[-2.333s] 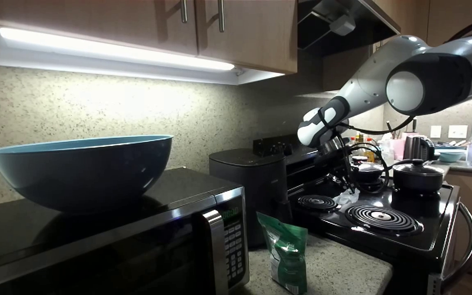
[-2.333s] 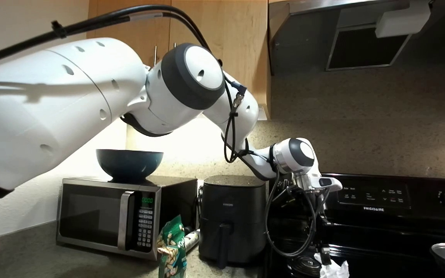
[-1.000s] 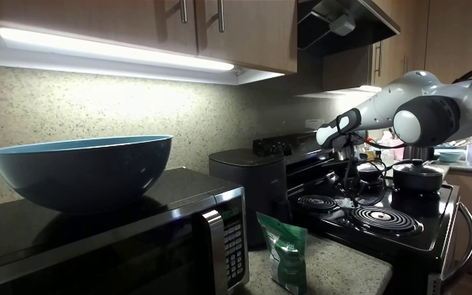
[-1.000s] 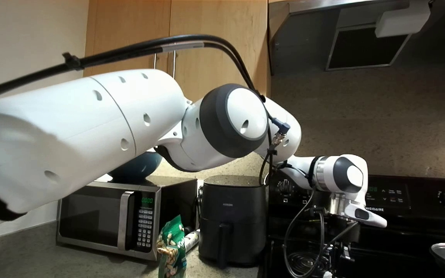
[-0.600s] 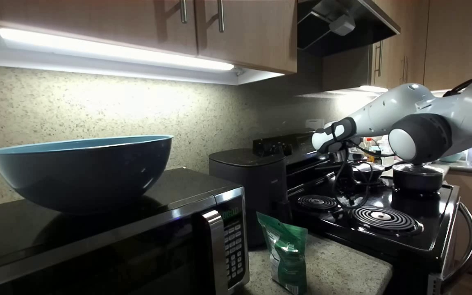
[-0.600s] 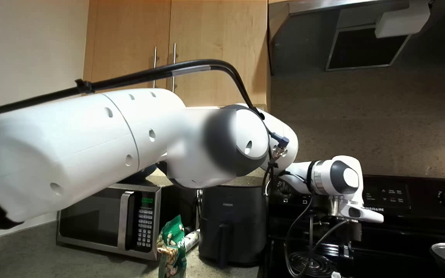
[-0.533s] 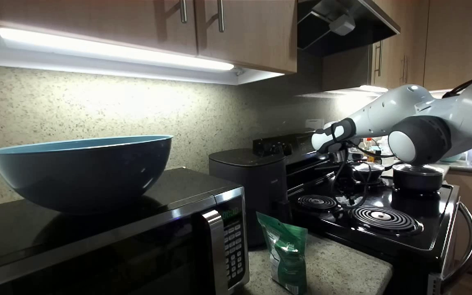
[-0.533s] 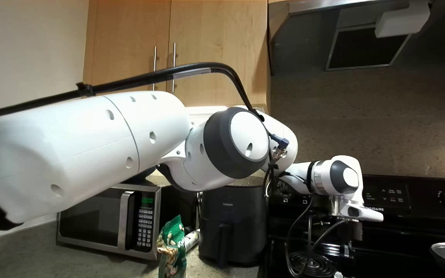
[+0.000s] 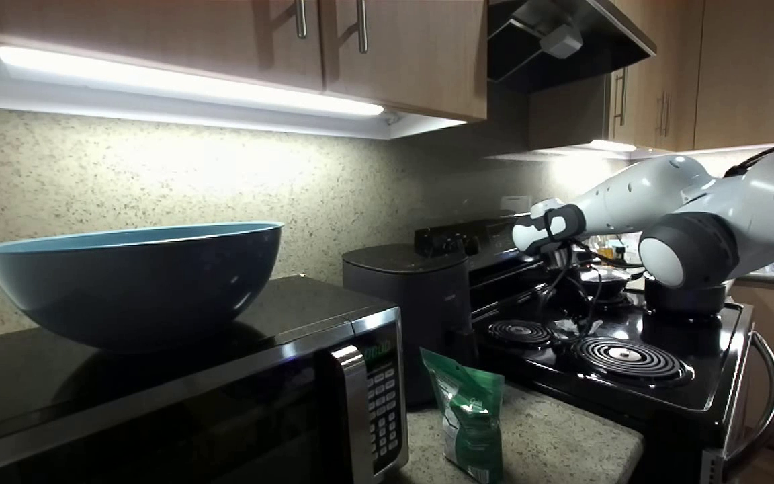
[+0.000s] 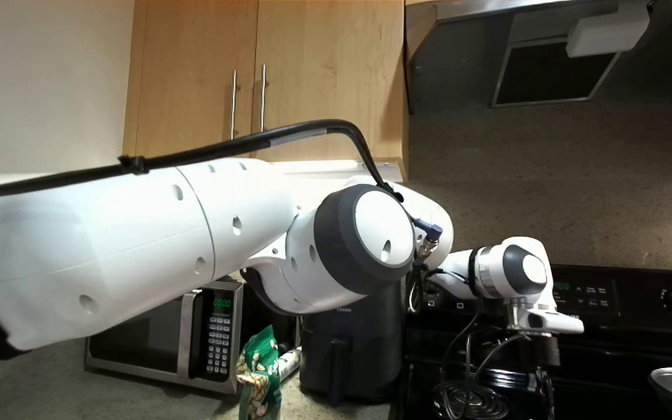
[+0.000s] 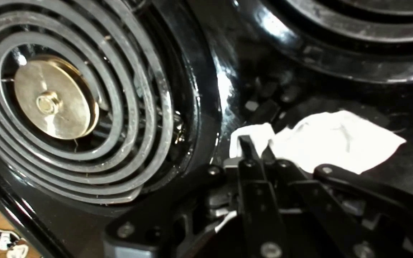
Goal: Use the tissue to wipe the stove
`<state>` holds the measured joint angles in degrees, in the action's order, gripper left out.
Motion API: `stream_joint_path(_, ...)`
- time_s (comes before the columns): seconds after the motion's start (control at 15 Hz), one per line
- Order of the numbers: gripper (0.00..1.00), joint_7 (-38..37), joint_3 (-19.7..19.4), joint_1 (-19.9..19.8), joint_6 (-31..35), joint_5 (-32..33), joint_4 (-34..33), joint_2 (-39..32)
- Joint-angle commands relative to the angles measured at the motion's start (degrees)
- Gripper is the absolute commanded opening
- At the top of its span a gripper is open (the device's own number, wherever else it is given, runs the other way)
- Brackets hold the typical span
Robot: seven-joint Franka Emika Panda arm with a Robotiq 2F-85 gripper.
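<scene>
My hand is narrow, fingers drawn together, holding the white tissue pinched right at the tips! The crumpled sheet spreads out to one side, low over the black stove. Just beside it, a coil burner with a brass-coloured centre; near it too, a second burner, only part of its rings showing in the wrist view. Over on the stove's right half, a dark pot sits nearer, partly behind my arm in an exterior view, with a lidded pan farther back. Across to the left of the stove now: a green bag stands upright on the speckled surface, and just past it, the black air fryer. Farther left, the microwave, a big blue bowl on top of it. Beyond, wooden cupboards line the wall, and the hood hangs high above the stove.
</scene>
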<state>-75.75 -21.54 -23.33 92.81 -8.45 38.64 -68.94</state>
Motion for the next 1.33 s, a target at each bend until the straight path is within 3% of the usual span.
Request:
stream_joint_path(0.0, 0.06, 7.9, 3.9, -1.0, -0.3, -2.5, -0.8, 0.0)
stream_joint_path(0.4, 0.06, 17.7, 8.7, -2.1, -4.4, -4.4, 0.0, 1.9)
stream_joint_path(0.87, 0.06, 27.1, 13.0, -3.9, -17.6, -4.9, 0.1, 3.1)
stream_joint_path(1.13, 0.06, 33.1, 14.2, -2.0, -26.7, -1.8, -1.3, 2.7)
stream_joint_path(1.2, 0.06, 29.3, 13.7, -2.6, -22.9, -3.1, -1.5, 1.7)
stream_joint_path(1.27, 0.06, 30.4, 13.7, -2.1, -24.5, -2.9, -1.7, 1.7)
